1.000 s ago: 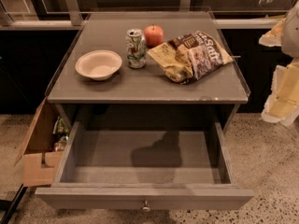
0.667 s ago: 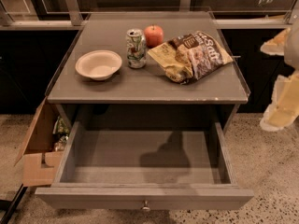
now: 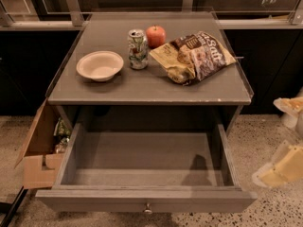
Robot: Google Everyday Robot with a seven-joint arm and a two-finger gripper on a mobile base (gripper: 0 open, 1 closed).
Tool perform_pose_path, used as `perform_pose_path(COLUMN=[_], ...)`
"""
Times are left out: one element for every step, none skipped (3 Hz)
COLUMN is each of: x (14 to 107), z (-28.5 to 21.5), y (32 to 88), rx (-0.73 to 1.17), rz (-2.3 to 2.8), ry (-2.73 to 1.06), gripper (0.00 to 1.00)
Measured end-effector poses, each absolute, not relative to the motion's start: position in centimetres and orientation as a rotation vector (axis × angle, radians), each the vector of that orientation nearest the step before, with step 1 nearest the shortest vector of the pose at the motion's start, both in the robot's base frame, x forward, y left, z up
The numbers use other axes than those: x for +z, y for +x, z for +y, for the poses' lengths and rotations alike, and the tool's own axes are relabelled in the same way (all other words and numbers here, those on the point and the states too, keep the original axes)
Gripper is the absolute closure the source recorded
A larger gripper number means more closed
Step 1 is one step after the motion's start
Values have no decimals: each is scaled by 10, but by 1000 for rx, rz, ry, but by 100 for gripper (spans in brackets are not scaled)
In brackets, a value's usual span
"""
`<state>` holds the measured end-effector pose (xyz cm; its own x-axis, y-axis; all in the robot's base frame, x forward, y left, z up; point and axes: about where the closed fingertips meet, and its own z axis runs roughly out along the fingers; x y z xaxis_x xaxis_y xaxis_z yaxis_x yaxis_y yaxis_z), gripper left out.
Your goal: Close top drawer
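The top drawer of the grey cabinet is pulled far out and is empty inside. Its flat front panel runs along the bottom of the camera view, with a small round metal knob at its centre. My gripper shows as blurred cream-white parts at the right edge, to the right of the drawer and apart from it. The lower drawers are out of view.
On the cabinet top stand a white bowl, a soda can, a red apple and a crumpled chip bag. An open cardboard box sits on the floor at the cabinet's left.
My gripper has moved further right and lower, toward the edge of the view. Its shadow in the drawer has shifted right. The drawer has not moved.
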<state>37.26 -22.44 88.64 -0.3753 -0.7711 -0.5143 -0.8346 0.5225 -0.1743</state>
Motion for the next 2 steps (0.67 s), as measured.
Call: perform_pose_path(x=[850, 851], z=[-218, -218], y=[362, 362], rx=[280, 281], rz=[2224, 2223], ry=[-1220, -1220], gripper=[0, 0])
